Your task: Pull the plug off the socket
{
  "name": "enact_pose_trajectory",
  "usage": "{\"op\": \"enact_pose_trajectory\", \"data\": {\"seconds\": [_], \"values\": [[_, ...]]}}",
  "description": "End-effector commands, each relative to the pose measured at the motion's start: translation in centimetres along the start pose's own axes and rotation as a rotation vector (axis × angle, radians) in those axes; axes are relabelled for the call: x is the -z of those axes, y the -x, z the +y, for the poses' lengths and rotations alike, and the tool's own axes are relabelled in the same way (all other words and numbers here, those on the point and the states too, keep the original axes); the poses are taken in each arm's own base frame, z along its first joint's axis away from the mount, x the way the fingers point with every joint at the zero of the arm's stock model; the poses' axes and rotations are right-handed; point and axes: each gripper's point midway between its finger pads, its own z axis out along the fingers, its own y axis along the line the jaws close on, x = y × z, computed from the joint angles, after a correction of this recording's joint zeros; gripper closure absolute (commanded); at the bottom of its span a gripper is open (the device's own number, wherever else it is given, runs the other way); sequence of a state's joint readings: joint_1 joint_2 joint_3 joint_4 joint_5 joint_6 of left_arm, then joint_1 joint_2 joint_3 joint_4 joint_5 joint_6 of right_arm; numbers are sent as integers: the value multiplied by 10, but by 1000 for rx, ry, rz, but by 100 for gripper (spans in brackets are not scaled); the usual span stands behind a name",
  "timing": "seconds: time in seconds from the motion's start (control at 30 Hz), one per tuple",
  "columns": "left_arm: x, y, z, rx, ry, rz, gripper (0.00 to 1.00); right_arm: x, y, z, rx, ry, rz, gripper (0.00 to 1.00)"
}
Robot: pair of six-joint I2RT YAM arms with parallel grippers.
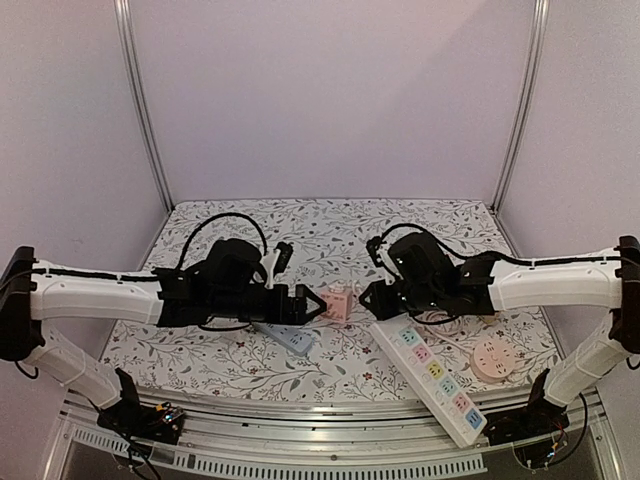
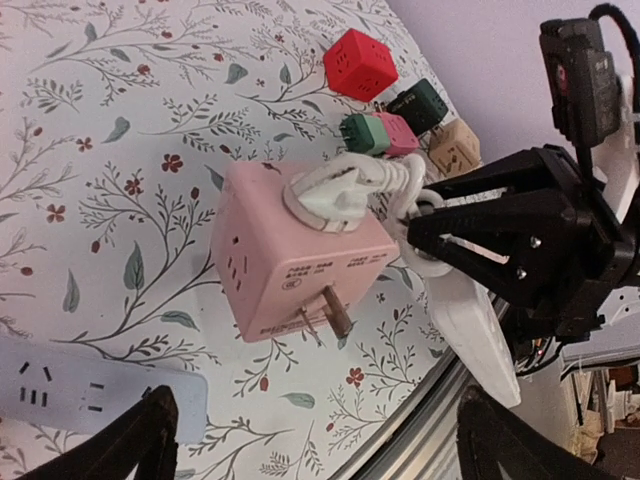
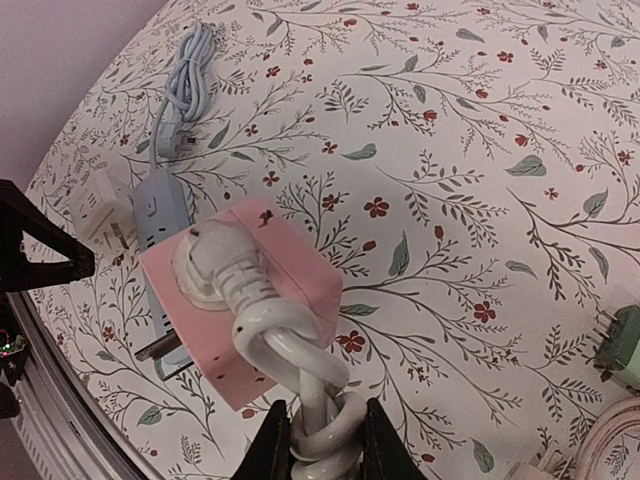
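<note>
1. Right end effector [image 3: 320, 445]: clamped on the white cable [image 3: 300, 350], w/ a looped bunch of it pinched btwn the fingers, close behind the plug.
2. White plug [image 3: 215, 262]: seated in one face of the pink cube socket [image 3: 250, 300], not yet out. Cable runs from the plug straight into the right grip.
3. Left end effector [image 2: 320, 450]: jaws spread wide, nothing held. Its two dark fingers sit at the bottom corners of the left wrist view. The cube lies ahead of them, not btwn them.
4. Pink cube socket in top view: mid-bench, btwn the two arms' tips. Its own metal prongs [image 2: 325, 318] stick out of a side face. Resting on the bench or raised a bit: can't tell.
5. Blue power strip [image 1: 285, 338]: flat on the bench just beside the cube, on the left arm's side.
6. Long white power strip [image 1: 430, 375]: on the right arm's side, running toward the near edge, w/ a round peach socket [image 1: 492, 357] near it.
7. Past the cube in left wrist view: red cube [image 2: 360, 62], green adapter [image 2: 365, 132], beige adapter [image 2: 455, 150].
8. Bench [image 1: 330, 225]: floral cloth cover.
</note>
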State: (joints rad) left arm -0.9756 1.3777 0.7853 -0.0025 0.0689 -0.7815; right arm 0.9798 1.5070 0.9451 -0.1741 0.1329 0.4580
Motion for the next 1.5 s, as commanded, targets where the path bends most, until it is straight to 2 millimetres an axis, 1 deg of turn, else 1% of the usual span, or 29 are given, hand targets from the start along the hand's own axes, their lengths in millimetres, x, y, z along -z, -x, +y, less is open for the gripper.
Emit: {"op": "enact_pose_trajectory", "data": {"seconds": [0.0,0.07,0.23,0.4,0.47,0.63,0.83,1.0,1.13,1.27,1.47], "values": [[-13,6,-29,-72,-67,-22,1,23,18,19,-44,73,-67,100],[-19,6,-34,-97,-68,-18,0,28,20,25,-42,92,-71,100],[-28,6,-46,-145,-84,-18,0,40,26,29,-72,114,-86,100],[-32,3,-37,-153,-34,-28,0,48,30,34,-102,142,-92,100],[-32,4,-33,-160,-1,-47,1,50,31,36,-117,151,-94,100],[-34,2,-35,-210,50,-56,0,52,35,38,-154,160,-97,100],[-42,0,-27,-229,102,-57,1,52,39,45,-183,185,-91,100],[-47,-1,-24,-238,129,-56,7,55,39,48,-193,203,-86,100],[-49,0,-23,-244,143,-62,15,57,39,51,-201,218,-82,100],[-50,1,-24,-256,145,-65,29,56,37,51,-211,219,-76,100],[-51,-2,-28,-307,135,-54,38,54,37,53,-231,228,-68,100]]}}
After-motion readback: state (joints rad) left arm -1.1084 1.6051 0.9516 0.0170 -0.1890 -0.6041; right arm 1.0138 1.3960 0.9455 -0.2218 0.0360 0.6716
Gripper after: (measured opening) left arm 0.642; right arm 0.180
